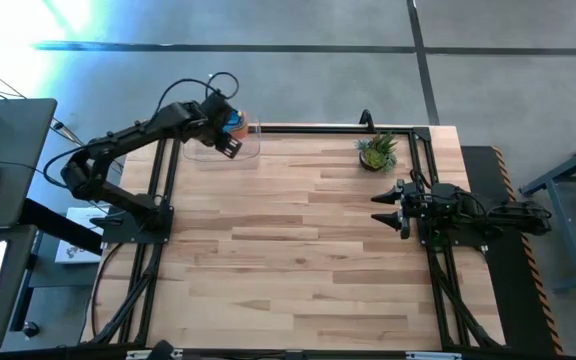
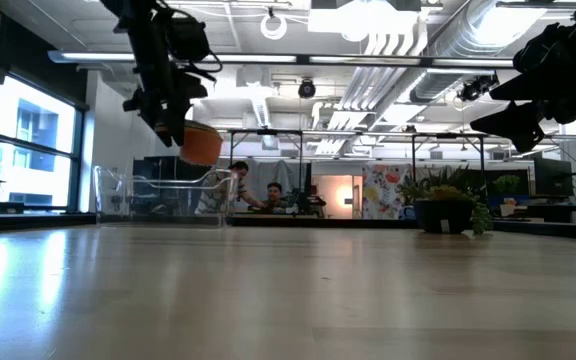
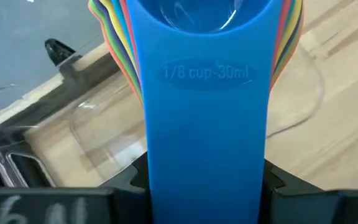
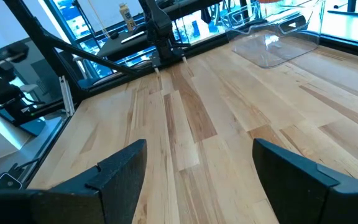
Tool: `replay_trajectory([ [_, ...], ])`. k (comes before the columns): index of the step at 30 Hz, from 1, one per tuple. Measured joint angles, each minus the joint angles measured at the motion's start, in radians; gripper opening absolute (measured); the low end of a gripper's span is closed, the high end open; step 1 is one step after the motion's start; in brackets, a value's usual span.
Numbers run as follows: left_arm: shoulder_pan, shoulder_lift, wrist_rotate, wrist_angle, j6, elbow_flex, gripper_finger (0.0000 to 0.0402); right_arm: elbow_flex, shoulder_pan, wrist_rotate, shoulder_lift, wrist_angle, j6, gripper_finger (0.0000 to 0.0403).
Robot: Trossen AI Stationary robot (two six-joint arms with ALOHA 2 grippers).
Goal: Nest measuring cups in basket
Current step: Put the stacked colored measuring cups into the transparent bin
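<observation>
The left gripper (image 1: 230,133) is pinching the nested cups (image 3: 197,37) by their stacked handles, blue one facing the wrist camera, the other colours fanning out behind it. It is holding them in the air above the basket (image 1: 240,152), which is sitting at the far left edge of the surface (image 1: 298,250); in the low view the orange bowl (image 2: 202,144) is hanging just over the clear rim. My read: the job now is opening the gripper above the basket and letting the stack drop in. The right gripper (image 1: 396,208) is waiting, spread wide, over the surface's right side near the plant (image 1: 377,152). The wooden surface is looking bare otherwise. Beyond it an open office is showing, with people seated far back.
</observation>
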Motion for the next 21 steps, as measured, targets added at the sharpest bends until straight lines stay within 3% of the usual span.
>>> replay_trajectory([
  [6, 0.043, 0.000, 0.069, 0.102, 0.014, -0.101, 0.0126, 0.000, 0.000, 0.000, 0.000, 0.000, 0.000, 0.0284],
  [21, 0.076, 0.026, 0.099, 0.248, 0.023, -0.264, 0.0126, 0.000, 0.000, 0.000, 0.000, 0.000, 0.000, 0.0284],
])
